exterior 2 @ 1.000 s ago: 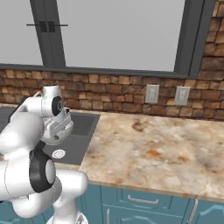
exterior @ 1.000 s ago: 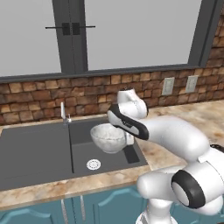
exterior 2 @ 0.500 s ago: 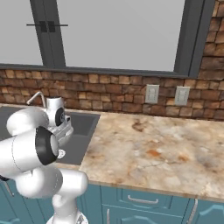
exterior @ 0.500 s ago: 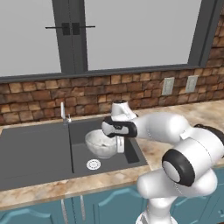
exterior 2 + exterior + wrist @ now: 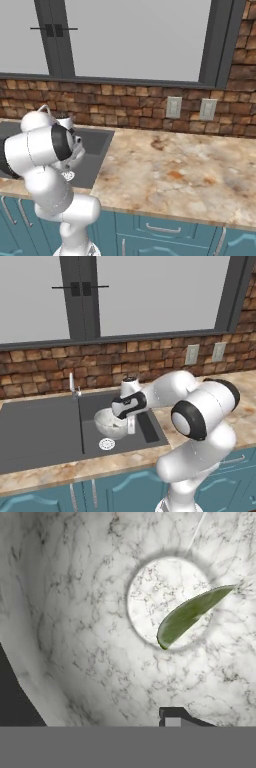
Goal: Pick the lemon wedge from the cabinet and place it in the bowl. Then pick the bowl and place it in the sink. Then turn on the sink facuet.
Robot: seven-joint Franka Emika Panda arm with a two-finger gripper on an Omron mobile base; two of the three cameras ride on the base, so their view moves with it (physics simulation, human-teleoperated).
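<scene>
The arm reaches from the 4 o'clock corner of the left base view across the counter [image 5: 235, 406] and down into the sink [image 5: 45, 426], where the gripper [image 5: 131, 425] holds the bowl [image 5: 109, 423] by its rim on the 3 o'clock side. The claw is pinched on that rim: 1 pale finger [image 5: 131, 425] runs down the outside of the bowl wall, and in the hand view 1 dark fingertip [image 5: 172, 717] shows at 6 o'clock against the inner wall, so the 2 fingers sit either side of the rim. The bowl is in the right basin of the sink, tilted a little, just above and at 12 o'clock of the round drain [image 5: 106, 444]; whether its foot touches the basin floor cannot be told. Inside the bowl [image 5: 75, 637], the lemon wedge [image 5: 189, 614] lies as a slim green sliver across the flat round bottom, its pointed end aimed toward 2 o'clock. The faucet [image 5: 73, 385] stands upright at the back edge of the sink, at 10 o'clock from the bowl and well apart from the gripper. In the right base view the arm's bulky joints cover most of the sink [image 5: 95, 145], and the drain [image 5: 68, 175] peeks out beside them, with the counter [image 5: 175, 170] stretching toward 3 o'clock.
</scene>
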